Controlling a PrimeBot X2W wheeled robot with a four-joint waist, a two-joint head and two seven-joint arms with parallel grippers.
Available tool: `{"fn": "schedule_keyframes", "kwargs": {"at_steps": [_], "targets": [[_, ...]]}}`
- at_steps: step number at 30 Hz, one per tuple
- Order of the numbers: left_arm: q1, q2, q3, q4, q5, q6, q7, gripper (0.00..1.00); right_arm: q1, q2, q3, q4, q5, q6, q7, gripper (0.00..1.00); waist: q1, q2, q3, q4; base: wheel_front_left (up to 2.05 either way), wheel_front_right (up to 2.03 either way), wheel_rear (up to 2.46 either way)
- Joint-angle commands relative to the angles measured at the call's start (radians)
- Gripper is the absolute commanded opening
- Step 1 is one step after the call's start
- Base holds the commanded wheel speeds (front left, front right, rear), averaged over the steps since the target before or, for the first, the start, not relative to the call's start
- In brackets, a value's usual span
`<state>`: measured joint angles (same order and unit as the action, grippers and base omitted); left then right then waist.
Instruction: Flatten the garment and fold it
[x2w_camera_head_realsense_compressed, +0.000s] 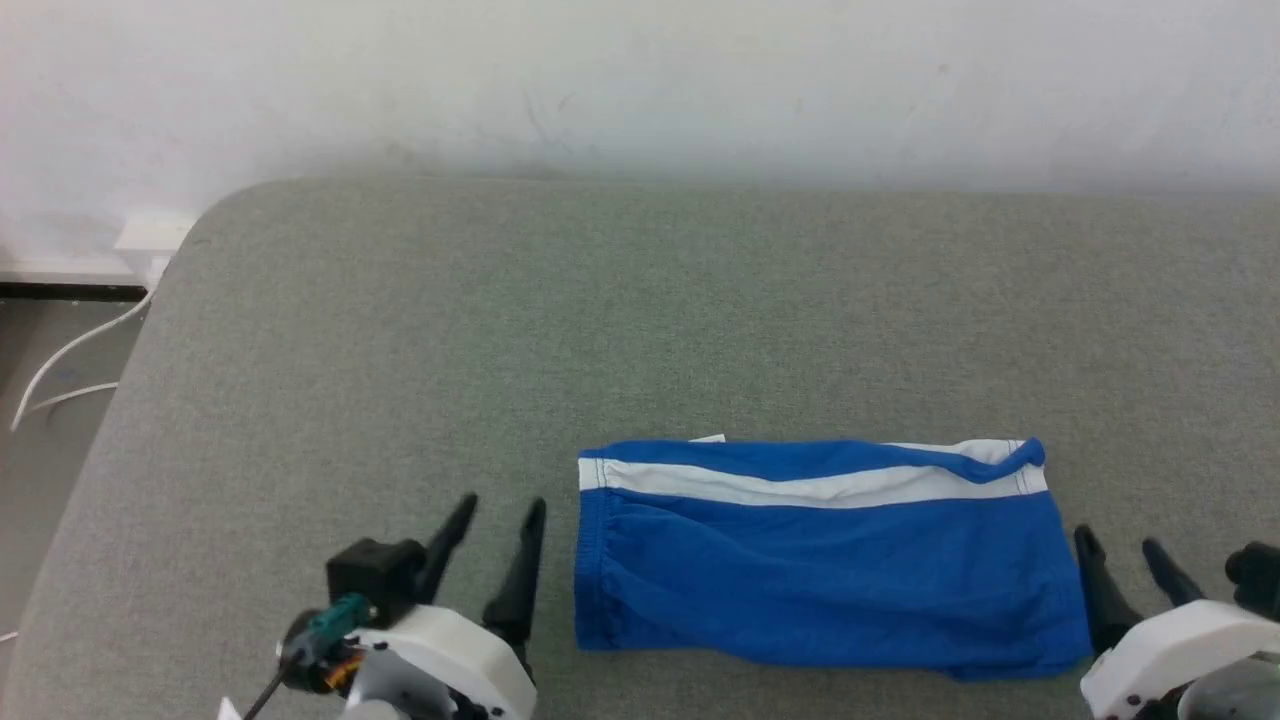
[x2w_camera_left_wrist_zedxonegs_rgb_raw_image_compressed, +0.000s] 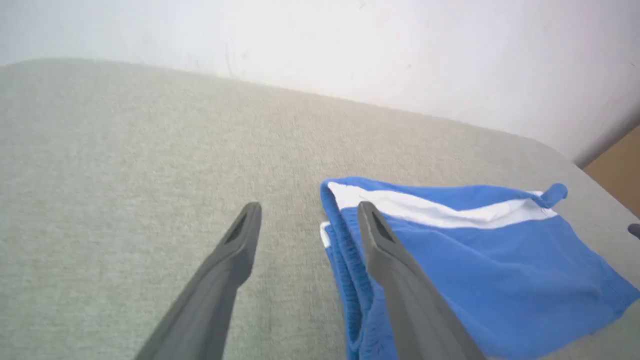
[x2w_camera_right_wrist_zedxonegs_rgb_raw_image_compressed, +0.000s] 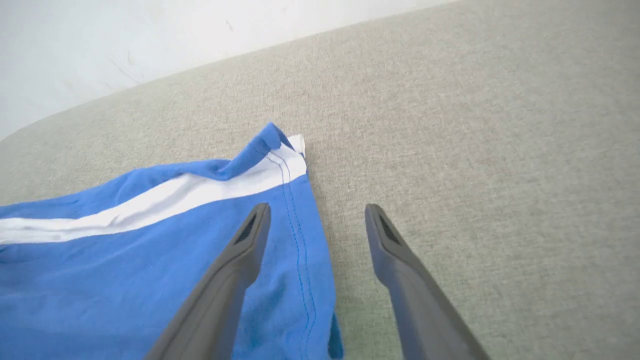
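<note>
The garment (x2w_camera_head_realsense_compressed: 820, 560), bright blue shorts with a white band along the far side, lies folded into a rectangle on the grey table (x2w_camera_head_realsense_compressed: 400, 350). My left gripper (x2w_camera_head_realsense_compressed: 500, 512) stands open just off its left edge, nothing between the fingers. In the left wrist view the garment (x2w_camera_left_wrist_zedxonegs_rgb_raw_image_compressed: 475, 250) lies to the right, one finger over its elastic edge; the left gripper (x2w_camera_left_wrist_zedxonegs_rgb_raw_image_compressed: 307, 212) is open. My right gripper (x2w_camera_head_realsense_compressed: 1117, 543) is open at the garment's right edge. In the right wrist view the right gripper (x2w_camera_right_wrist_zedxonegs_rgb_raw_image_compressed: 316, 212) straddles the stitched hem of the garment (x2w_camera_right_wrist_zedxonegs_rgb_raw_image_compressed: 125, 260), empty.
A white wall (x2w_camera_head_realsense_compressed: 640, 80) rises behind the table's far edge. White cables (x2w_camera_head_realsense_compressed: 70, 360) and a wall socket (x2w_camera_head_realsense_compressed: 150, 235) sit off the table's left side. A brown surface (x2w_camera_left_wrist_zedxonegs_rgb_raw_image_compressed: 617, 170) shows beyond the table's corner in the left wrist view.
</note>
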<state>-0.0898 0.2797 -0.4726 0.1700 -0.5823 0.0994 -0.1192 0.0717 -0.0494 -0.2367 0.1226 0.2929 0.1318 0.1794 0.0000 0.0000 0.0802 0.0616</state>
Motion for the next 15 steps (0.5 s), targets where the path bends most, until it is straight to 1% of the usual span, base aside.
{"fn": "schedule_keyframes", "kwargs": {"at_steps": [1, 4, 7, 11, 15], "targets": [[-0.021, 0.007, 0.016, -0.003, 0.023, 0.009, -0.052, 1.0, -0.025, -0.001, -0.006, -0.002, -0.007, -0.001, -0.023, 1.0, 0.0, 0.0, 0.001, 0.004, 0.0, 0.0, 0.0], [-0.05, 0.015, 0.045, 0.01, 0.069, 0.017, -0.12, 1.0, -0.053, -0.001, -0.003, 0.01, -0.025, -0.001, -0.055, 1.0, 0.0, 0.0, 0.003, 0.009, 0.0, 0.0, 0.0], [-0.079, 0.01, 0.086, 0.014, 0.119, 0.02, -0.14, 1.0, -0.084, -0.001, 0.009, 0.031, -0.046, -0.001, -0.072, 1.0, 0.0, 0.0, 0.007, 0.012, 0.0, 0.0, 0.0], [-0.096, -0.022, 0.174, -0.042, 0.208, 0.007, -0.142, 1.0, -0.129, -0.001, 0.021, 0.083, -0.058, -0.001, -0.066, 1.0, 0.0, 0.0, 0.015, 0.012, 0.0, 0.0, 0.0], [-0.078, -0.066, 0.263, -0.06, 0.268, -0.018, -0.142, 1.0, -0.177, -0.001, 0.03, 0.168, -0.055, -0.001, -0.007, 1.0, 0.0, 0.0, 0.021, 0.004, 0.0, 0.0, 0.0]]}}
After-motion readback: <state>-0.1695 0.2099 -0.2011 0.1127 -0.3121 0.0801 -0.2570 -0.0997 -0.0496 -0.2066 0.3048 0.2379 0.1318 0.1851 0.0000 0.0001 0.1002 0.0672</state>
